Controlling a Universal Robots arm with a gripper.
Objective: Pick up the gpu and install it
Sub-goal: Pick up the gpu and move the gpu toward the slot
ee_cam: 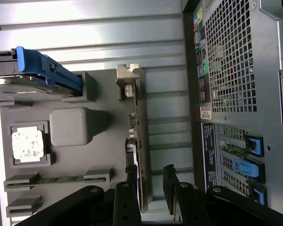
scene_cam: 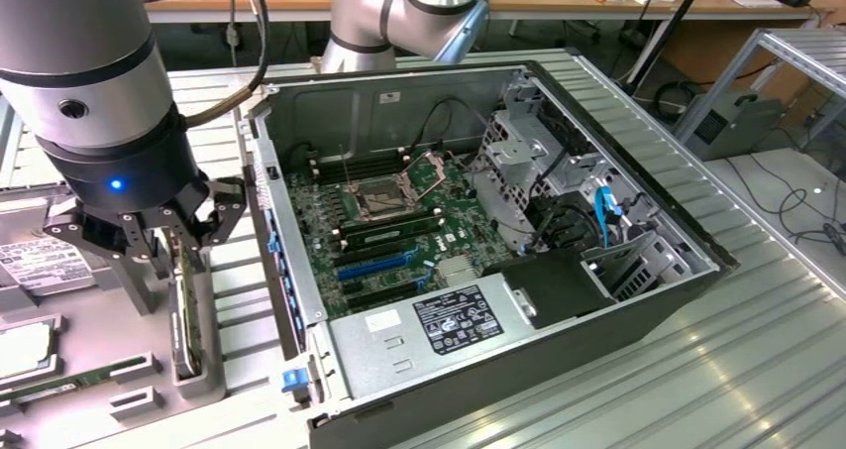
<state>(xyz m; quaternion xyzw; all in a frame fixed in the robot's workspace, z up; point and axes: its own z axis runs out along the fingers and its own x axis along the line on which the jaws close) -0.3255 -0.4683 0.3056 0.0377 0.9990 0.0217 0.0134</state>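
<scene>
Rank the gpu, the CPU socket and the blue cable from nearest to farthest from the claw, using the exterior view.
1. gpu: standing on edge just below the open claw.
2. CPU socket: inside the computer case, toward the exterior view's right.
3. blue cable: farthest, deeper in the case toward the exterior view's right.

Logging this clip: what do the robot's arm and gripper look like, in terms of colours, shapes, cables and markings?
The arm is made of silver-grey metal cylinders with darker grey joint bands. Its wrist section is glossy black and carries a small blue light. The gripper is matte black, with bolted linkage bars and two flat fingers. A black cable runs alongside the arm.
</scene>
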